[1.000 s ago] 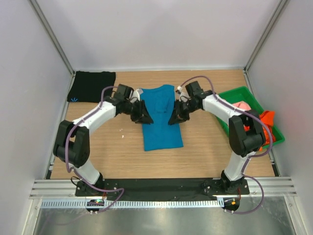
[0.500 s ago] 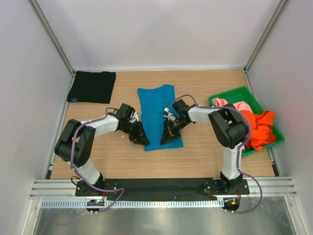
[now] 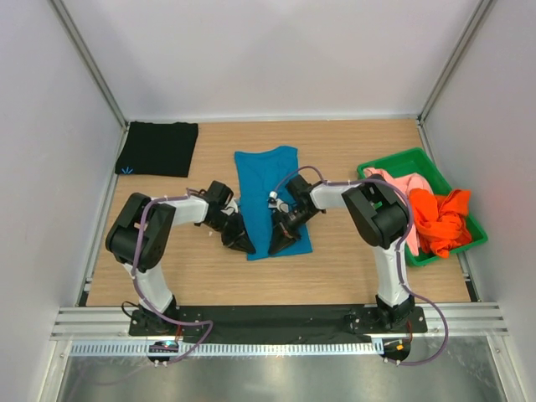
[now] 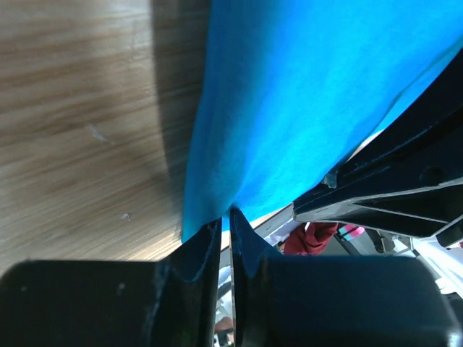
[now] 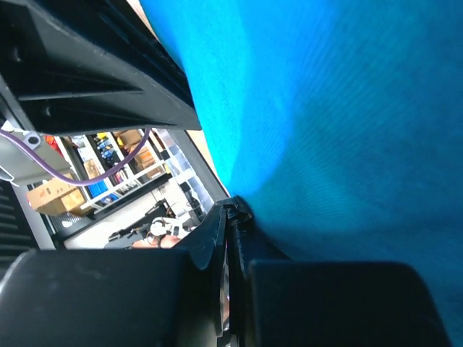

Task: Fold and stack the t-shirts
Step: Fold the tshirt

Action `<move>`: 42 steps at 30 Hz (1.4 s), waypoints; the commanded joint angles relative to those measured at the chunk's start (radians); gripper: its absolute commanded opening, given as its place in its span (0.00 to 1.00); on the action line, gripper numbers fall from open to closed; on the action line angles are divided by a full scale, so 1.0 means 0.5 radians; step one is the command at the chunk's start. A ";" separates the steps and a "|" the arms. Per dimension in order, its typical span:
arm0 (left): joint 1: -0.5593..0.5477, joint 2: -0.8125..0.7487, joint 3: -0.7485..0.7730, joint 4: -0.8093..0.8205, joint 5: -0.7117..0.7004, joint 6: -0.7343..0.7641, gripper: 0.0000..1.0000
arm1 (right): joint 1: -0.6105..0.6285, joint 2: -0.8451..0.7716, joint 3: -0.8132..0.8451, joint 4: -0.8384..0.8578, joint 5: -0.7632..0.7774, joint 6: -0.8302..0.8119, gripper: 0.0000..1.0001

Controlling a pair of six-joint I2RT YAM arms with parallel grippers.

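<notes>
The left fingers (image 4: 208, 244) are closed on the near-left hem corner of the teal-blue cloth t-shirt (image 3: 268, 180); the right fingers (image 5: 208, 242) are pinched shut on the near hem, toward its middle. The t-shirt lies at the centre of the wooden surface (image 3: 352, 268), its long axis running straight away from both fingers, equally near each arm. The fold likely requires carrying the hem toward the far collar. A folded black t-shirt (image 3: 157, 148) lies far left.

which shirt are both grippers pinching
The teal-blue t-shirt mid-table: left gripper and right gripper pinch its near edge. The black t-shirt lies far left; the orange t-shirt and pink t-shirt sit in the green tray.
</notes>
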 commanded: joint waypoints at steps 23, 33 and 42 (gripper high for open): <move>0.001 0.140 0.092 -0.337 -0.411 0.236 0.10 | -0.487 -0.299 -0.668 0.033 0.299 -0.086 0.06; 0.001 0.048 0.132 -0.359 -0.202 0.346 0.13 | -0.523 -0.605 -0.705 0.040 0.293 0.000 0.08; 0.001 -0.237 0.401 -0.573 -0.079 0.435 0.29 | -0.545 -0.596 -0.226 -0.111 0.587 0.132 0.17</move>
